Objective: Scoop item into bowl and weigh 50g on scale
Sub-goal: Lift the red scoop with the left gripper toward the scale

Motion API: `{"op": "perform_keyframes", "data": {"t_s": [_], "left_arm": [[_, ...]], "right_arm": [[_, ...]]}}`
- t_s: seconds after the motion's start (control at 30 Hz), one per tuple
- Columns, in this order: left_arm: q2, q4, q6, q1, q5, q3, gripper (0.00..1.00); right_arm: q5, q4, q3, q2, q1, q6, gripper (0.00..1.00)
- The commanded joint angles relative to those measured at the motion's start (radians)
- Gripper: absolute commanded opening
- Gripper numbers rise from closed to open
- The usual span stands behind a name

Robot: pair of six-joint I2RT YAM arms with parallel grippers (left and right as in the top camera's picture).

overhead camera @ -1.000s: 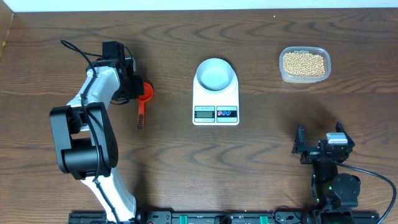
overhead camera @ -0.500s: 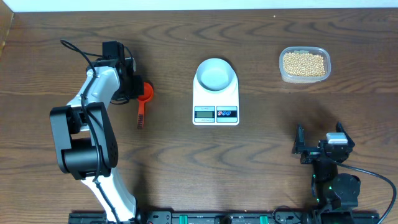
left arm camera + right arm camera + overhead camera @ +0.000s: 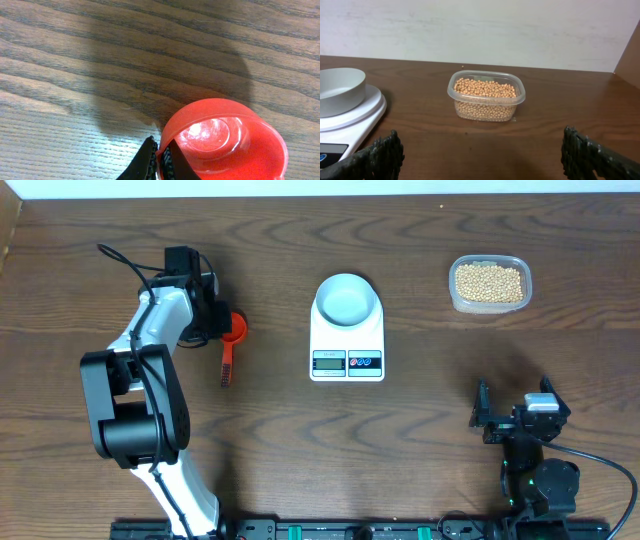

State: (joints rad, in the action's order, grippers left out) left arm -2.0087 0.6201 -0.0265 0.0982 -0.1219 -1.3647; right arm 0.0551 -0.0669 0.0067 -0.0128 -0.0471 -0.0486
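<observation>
Nothing's moved: left gripper (image 3: 161, 150) seemingly pinches the red scoop (image 3: 225, 142) by its rim for lifting; right gripper (image 3: 482, 155) waits spread wide, facing the beans (image 3: 485, 90).

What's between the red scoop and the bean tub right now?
Overhead view: the scale with the empty bowl on it sits between the red scoop and the bean tub. The rest of that stretch is bare wood table.

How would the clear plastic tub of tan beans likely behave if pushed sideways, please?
The clear rounded plastic tub looks nearly full of tan beans, so it probably slides rather than tips. Its thin walls may flex if squeezed. Lidless, it could spill beans when jolted.
</observation>
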Motion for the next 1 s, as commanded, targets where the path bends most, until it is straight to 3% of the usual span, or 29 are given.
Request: {"op": "perform_keyframes", "data": {"t_s": [0.0, 0.97], "left_arm": [[-0.003, -0.001, 0.005, 0.002, -0.002, 0.009, 0.07], [0.187, 0.026, 0.031, 0.002, -0.002, 0.009, 0.07]], "right_arm": [[-0.002, -0.004, -0.001, 0.002, 0.008, -0.013, 0.99], [-0.002, -0.004, -0.001, 0.002, 0.008, -0.013, 0.99]]}}
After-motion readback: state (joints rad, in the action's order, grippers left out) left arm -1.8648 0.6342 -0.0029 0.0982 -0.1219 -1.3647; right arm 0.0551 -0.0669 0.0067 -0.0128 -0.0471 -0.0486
